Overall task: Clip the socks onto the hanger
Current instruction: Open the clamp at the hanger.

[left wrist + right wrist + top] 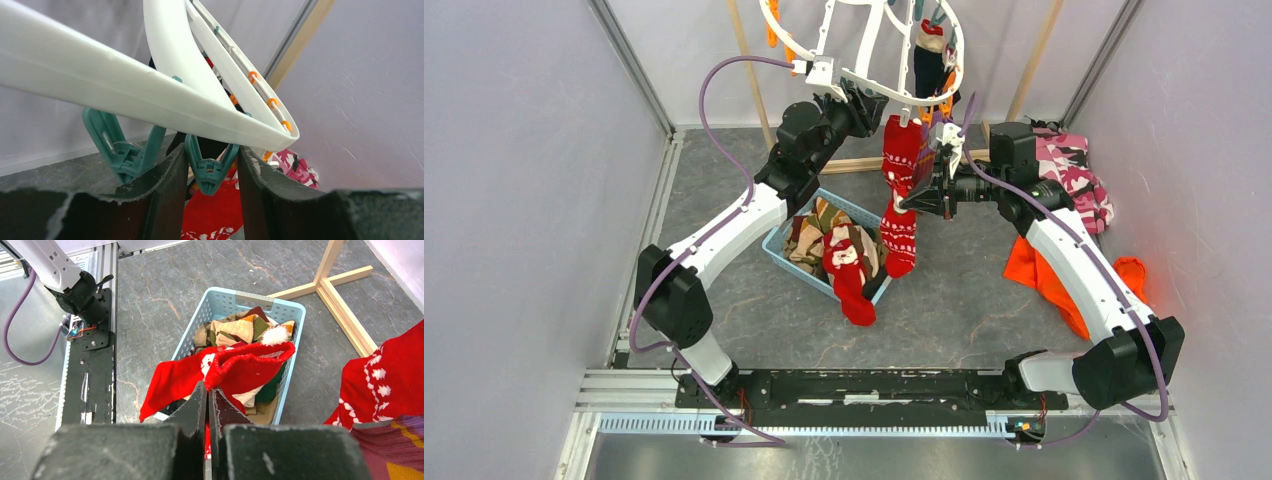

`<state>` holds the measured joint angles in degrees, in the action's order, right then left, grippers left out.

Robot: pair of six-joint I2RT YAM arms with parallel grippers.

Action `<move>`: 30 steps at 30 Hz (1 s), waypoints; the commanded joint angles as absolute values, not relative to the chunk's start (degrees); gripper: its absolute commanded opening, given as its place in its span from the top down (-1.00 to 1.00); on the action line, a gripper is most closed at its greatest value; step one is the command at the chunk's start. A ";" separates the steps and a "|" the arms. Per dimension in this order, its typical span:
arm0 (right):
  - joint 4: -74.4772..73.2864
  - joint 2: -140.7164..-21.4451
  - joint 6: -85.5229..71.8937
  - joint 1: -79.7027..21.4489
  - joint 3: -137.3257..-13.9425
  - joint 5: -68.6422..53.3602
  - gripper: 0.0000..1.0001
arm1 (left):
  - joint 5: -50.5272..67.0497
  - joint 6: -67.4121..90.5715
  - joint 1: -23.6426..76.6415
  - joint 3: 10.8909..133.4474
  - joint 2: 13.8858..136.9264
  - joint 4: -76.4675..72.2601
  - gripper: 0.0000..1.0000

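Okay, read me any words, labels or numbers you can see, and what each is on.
No readable text anywhere.
The white marks on the red sock are patterns, not letters.
The hanger, clips and basket show no lettering.

Left arm (724, 235) reaches toward one o'clock, left gripper (212, 150) parted. Right arm (1079, 265) bends toward nine o'clock, right gripper (207, 386) pinching a red sock (900, 240).

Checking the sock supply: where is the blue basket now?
Top view, floor centre: the blue basket sits between the left arm and the hanging red sock.
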<state>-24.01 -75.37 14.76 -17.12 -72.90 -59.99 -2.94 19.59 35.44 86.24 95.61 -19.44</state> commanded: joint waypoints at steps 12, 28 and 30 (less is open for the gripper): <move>-22.46 -73.39 14.15 -16.88 -73.08 -61.00 1.00 | -3.46 17.17 35.77 88.42 94.05 -22.48 0.31; -27.79 -75.58 17.97 -17.91 -80.12 -54.05 1.00 | -8.19 19.52 37.18 90.81 93.69 -16.24 0.96; -29.11 -76.53 19.68 -18.55 -83.62 -50.28 1.00 | -9.55 20.28 37.63 91.65 93.54 -14.19 0.96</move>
<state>-27.20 -75.68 16.23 -17.54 -75.59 -56.69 -5.69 19.53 36.49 87.68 95.61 -17.10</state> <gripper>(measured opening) 0.010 0.318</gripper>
